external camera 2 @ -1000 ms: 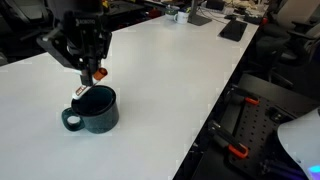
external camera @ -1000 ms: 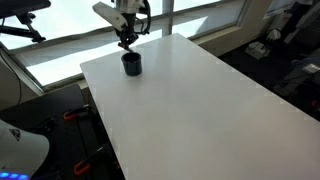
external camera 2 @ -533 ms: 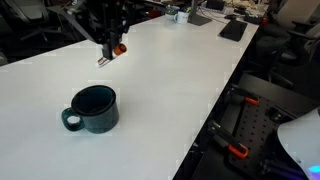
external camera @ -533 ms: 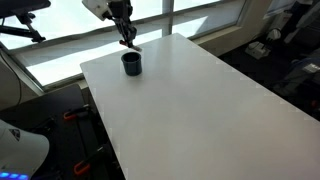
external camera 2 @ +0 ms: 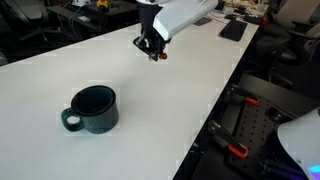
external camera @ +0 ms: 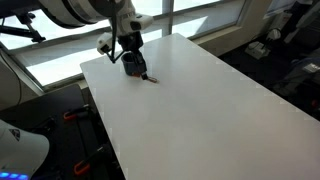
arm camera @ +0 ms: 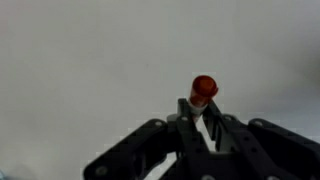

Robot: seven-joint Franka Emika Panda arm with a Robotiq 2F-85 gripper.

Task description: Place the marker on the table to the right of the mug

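Note:
The dark navy mug (external camera 2: pixel 92 108) stands on the white table (external camera 2: pixel 170 110), handle toward the near left. My gripper (external camera 2: pixel 151 44) is well away from it, further along the table, and well above the surface. It is shut on the marker (external camera 2: pixel 157 55), a thin stick with a red end tilted up. In an exterior view the gripper (external camera: pixel 137 68) stands in front of the mug and hides most of it; the marker (external camera: pixel 148 77) pokes out well above the table (external camera: pixel 200 110). In the wrist view the fingers (arm camera: pixel 200 112) pinch the marker (arm camera: pixel 204 87) above the table (arm camera: pixel 80 60).
Black flat items (external camera 2: pixel 232 30) lie at the far end of the table. The table's long edge (external camera 2: pixel 225 85) drops off to a floor with equipment. Windows (external camera: pixel 190 15) run behind the table.
The gripper has carried the marker from above the mug sideways across the table, still well above the surface. The mug has not moved.

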